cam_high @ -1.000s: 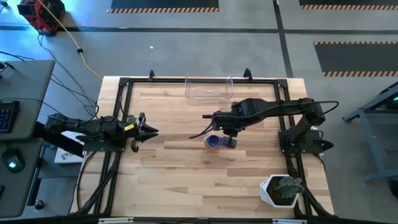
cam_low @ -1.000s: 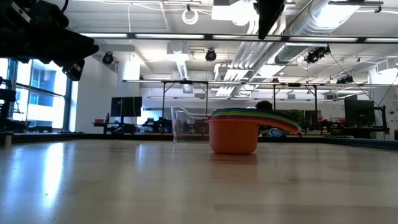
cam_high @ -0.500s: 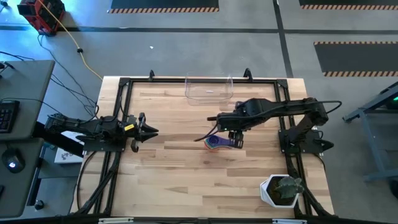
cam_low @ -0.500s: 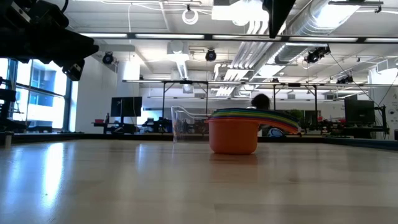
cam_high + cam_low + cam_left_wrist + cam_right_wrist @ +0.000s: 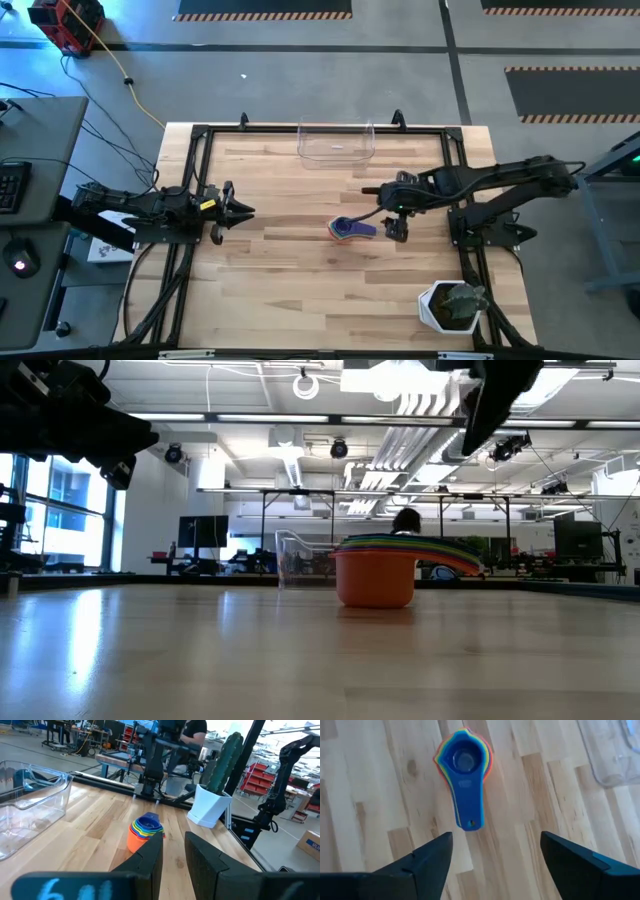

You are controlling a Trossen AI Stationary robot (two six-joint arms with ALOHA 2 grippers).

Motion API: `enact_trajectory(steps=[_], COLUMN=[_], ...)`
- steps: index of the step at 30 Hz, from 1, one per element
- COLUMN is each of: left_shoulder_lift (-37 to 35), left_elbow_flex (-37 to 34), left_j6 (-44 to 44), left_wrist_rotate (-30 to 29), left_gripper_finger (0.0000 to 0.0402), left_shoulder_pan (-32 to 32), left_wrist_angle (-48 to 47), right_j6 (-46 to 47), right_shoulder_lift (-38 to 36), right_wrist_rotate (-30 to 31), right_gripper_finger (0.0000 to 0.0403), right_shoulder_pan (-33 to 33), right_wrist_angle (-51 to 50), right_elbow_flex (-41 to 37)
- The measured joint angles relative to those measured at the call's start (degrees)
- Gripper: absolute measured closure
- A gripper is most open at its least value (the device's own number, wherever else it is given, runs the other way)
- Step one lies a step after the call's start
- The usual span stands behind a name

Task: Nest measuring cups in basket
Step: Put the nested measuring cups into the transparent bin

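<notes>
The measuring cups (image 5: 345,229) stand nested in one stack on the table's middle, resting on the orange bottom cup (image 5: 375,580). The blue cup (image 5: 463,757) is on top, and the handles point toward the table's right edge. My right gripper (image 5: 391,213) hovers open just right of the handles, its wide-spread fingers (image 5: 427,862) touching nothing. The clear basket (image 5: 336,142) stands at the table's far edge with nothing in it. My left gripper (image 5: 240,206) waits at the left side, its fingers (image 5: 150,857) a narrow gap apart around nothing.
A white pot with a green plant (image 5: 450,305) stands at the near right corner. Bare wood lies between the cup stack and the basket (image 5: 615,755). Black frame rails (image 5: 200,130) run along the table's edges. A person shows in the room beyond.
My right gripper has opened and drawn back from above the cup stack toward the table's right edge. The stack has stayed where it was, with its handles toward the right.
</notes>
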Motion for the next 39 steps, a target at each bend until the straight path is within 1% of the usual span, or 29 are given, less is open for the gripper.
enact_trajectory(steps=[5, 9, 11, 16, 23, 39], left_shoulder_lift=[0.0, 0.0, 0.0, 0.0, 0.0, 0.0], left_elbow_flex=[0.0, 0.0, 0.0, 0.0, 0.0, 0.0], left_j6=[0.0, 0.0, 0.0, 0.0, 0.0, 0.0], left_wrist_rotate=[0.0, 0.0, 0.0, 0.0, 0.0, 0.0], left_gripper_finger=[0.033, 0.033, 0.033, 0.033, 0.033, 0.033], left_shoulder_pan=[0.0, 0.0, 0.0, 0.0, 0.0, 0.0], left_wrist_angle=[0.0, 0.0, 0.0, -0.1, -0.1, 0.0], right_j6=[-3.1, -6.0, -6.4, -7.4, -8.7, -10.4], right_shoulder_lift=[-0.8, -0.4, -0.2, 2.7, 9.0, 16.0], right_wrist_rotate=[0.2, 0.1, -0.4, -2.1, -6.4, -9.1], right_gripper_finger=[0.0069, 0.003, 0.002, 0.0015, 0.0015, 0.0016], right_shoulder_pan=[-0.3, -1.5, -2.0, -2.6, -3.4, -4.8], right_wrist_angle=[3.8, 9.2, 11.6, 16.6, 19.3, 21.7], right_elbow_flex=[-4.9, -8.2, -9.3, -10.2, -10.2, -10.2])
